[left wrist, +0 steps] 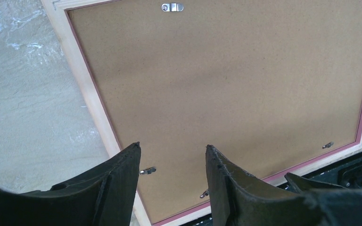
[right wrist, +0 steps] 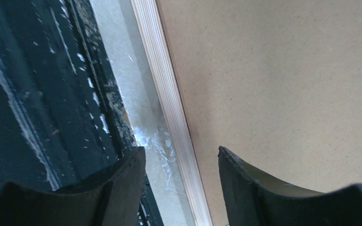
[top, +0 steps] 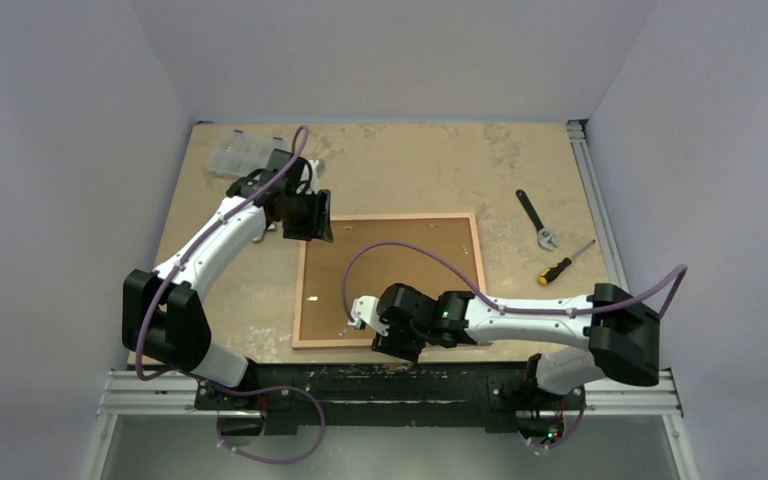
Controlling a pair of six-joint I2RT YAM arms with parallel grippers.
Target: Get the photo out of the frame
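The frame (top: 410, 228) lies face down in the middle of the table, its brown fibreboard back (left wrist: 226, 84) up inside a pale rim (right wrist: 167, 99). Small metal clips (left wrist: 172, 7) sit along its edges. The photo is hidden under the backing. My left gripper (top: 316, 230) hovers over the frame's far left corner, open (left wrist: 173, 148), with nothing between its fingers. My right gripper (top: 392, 347) is at the frame's near edge and open (right wrist: 182, 153). Its jaws straddle the pale rim without touching it, one finger (right wrist: 122, 174) over the table edge and the other over the board.
A wrench (top: 537, 222) and a yellow-handled screwdriver (top: 564, 264) lie to the right of the frame. A clear plastic box (top: 240, 152) sits at the far left behind the left arm. A black rail (right wrist: 37, 94) runs along the table's near edge, close to the frame.
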